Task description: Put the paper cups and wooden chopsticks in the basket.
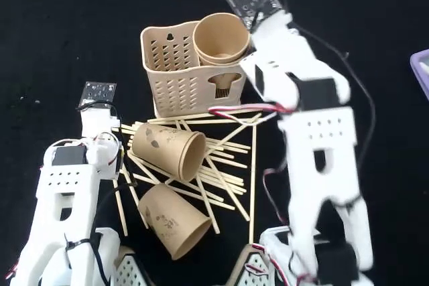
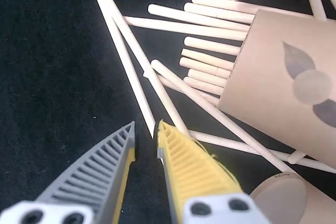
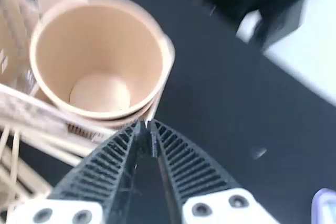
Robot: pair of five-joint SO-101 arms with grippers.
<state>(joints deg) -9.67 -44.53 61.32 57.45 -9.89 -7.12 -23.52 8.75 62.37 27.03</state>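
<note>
Working down from the basket [image 1: 175, 85], stacked cups [image 1: 220, 37] inside: the chopsticks [image 1: 214, 172] lie on the tabletop [image 1: 67, 45] nearest your left claw [image 2: 145, 129], parted, one stick [image 2: 123, 59] running lengthwise away from its tips. Your right claw [image 3: 145, 127] hangs clenched, empty, over the basket.

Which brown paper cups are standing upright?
The nested brown paper cups in the beige slotted basket; the printed cup and the nearer printed cup lie sideways among wooden chopsticks.

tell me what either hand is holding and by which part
Nothing is held. The left hand is nearly shut by the pale wooden chopsticks; the right hand is shut, empty, beside the stacked tan paper cups.
</note>
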